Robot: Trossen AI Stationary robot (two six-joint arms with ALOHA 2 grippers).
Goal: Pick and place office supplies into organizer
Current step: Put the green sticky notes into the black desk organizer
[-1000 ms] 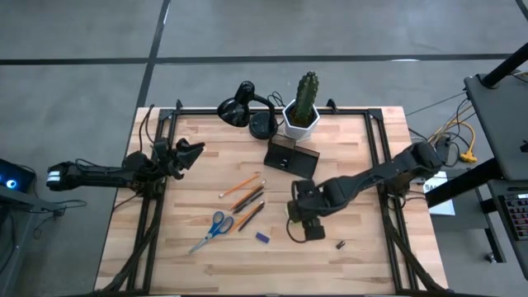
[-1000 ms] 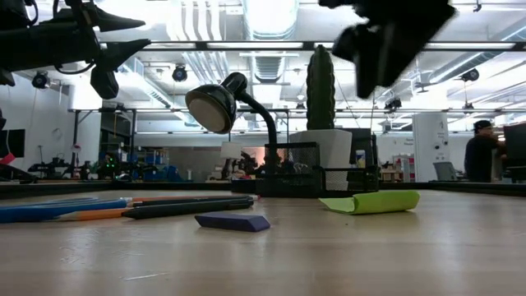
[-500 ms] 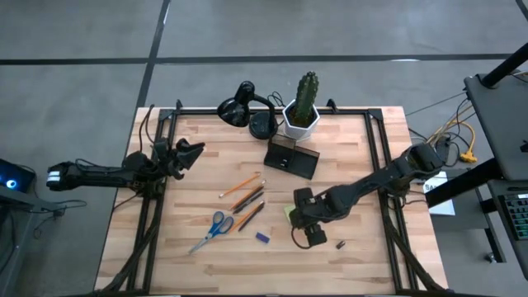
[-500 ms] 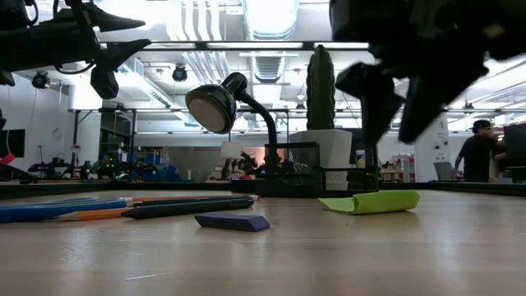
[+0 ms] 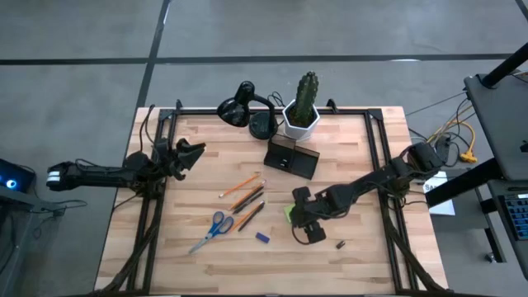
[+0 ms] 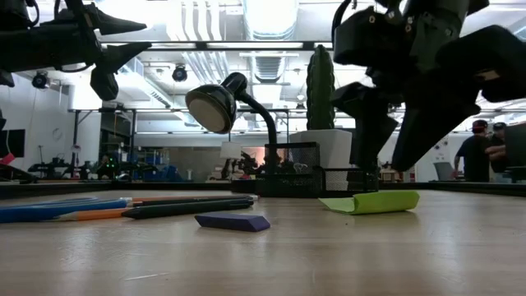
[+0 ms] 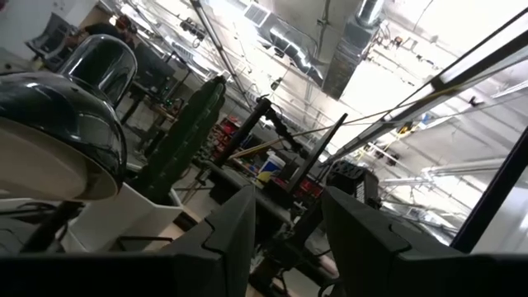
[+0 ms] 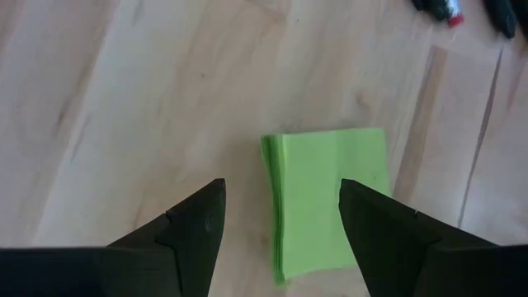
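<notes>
**Right gripper hanging over the sticky pad, jaws apart**

High view: your right gripper point(image 5: 302, 216) is sitting over the lime-green sticky-note pad point(image 5: 289, 214), which is peeking out just beside the fingers on the side toward the pencils point(image 5: 243, 195). The organizer point(image 5: 292, 157) is lying beyond the fingertips, near the cactus pot point(image 5: 302, 119) and lamp point(image 5: 241, 107). The blue-handled scissors point(image 5: 213, 230) and small blue block point(image 5: 262, 238) are lying well apart from the jaws. Your left gripper point(image 5: 186, 154) is waiting near the table's left edge, holding nothing.

Low view: the right gripper point(image 6: 386, 123) is hanging above the pad point(image 6: 370, 201), not touching it; the fingers are standing apart. The blue block point(image 6: 233, 221) is lying flat on the table point(image 6: 263, 255), well off to the side.

Left wrist view: you're seeing the left gripper point(image 7: 285, 235) with a clear gap between its fingers, nothing between them.

Right wrist view: the pad point(image 8: 328, 202) is lying flat on the wood, showing between the spread fingers point(image 8: 186, 235), closer to one finger than the other. Nothing is clamped.
</notes>
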